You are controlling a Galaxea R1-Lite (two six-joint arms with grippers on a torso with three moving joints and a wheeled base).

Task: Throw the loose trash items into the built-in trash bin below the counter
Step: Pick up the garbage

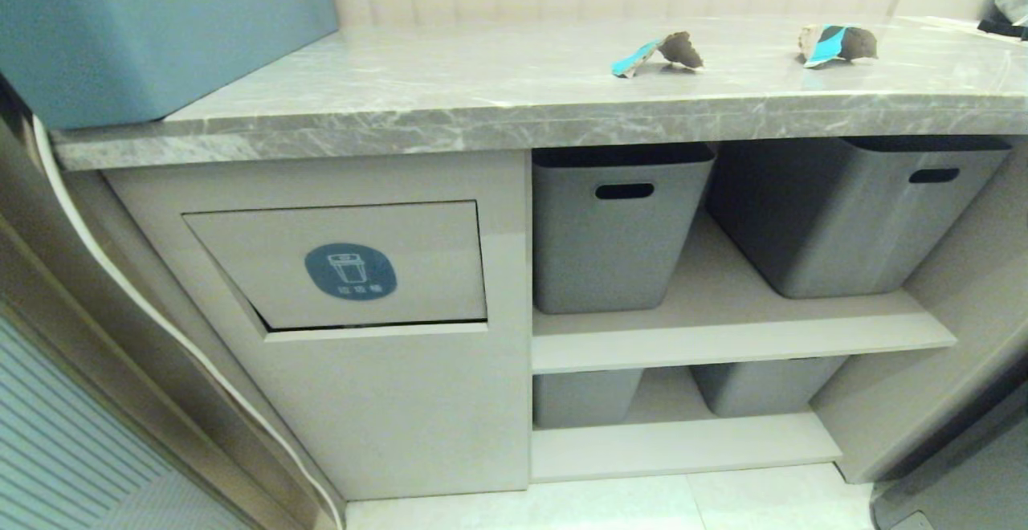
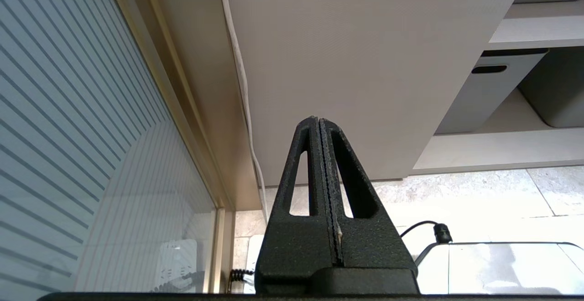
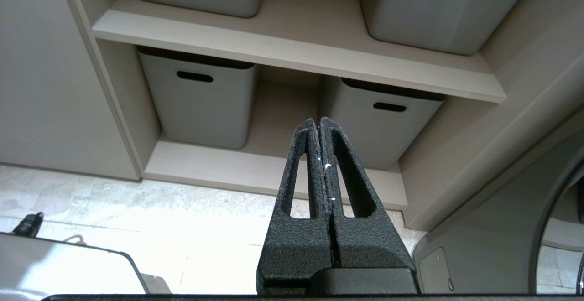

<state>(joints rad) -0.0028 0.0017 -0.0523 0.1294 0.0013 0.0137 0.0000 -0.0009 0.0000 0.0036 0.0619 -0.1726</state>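
At the far left of the head view we see a blue-grey box [image 1: 152,28] standing on the end of the grey marble-patterned counter [image 1: 450,104]. Below it sits the beige cabinet front of the built-in trash bin [image 1: 377,401], its tilting flap [image 1: 345,269] carrying a round dark-blue trash-can icon [image 1: 350,271]; a thin dark gap shows along the flap's lower edge. To the right, open shelves hold grey plastic tubs [image 1: 610,229] with slot handles, two on the upper shelf and two on the lower. On the counter above those tubs lie the two torn paper scraps, apart from each other: the left scrap [image 1: 658,53] brown with a turquoise strip, the right scrap [image 1: 835,43] nearer the counter's right end. Neither arm appears in the head view. Our left gripper [image 2: 318,121] hangs low before the cabinet front near the floor, fingers pressed together on nothing. Our right gripper [image 3: 318,121] hangs before the lower shelf's tubs, fingers likewise together and empty.
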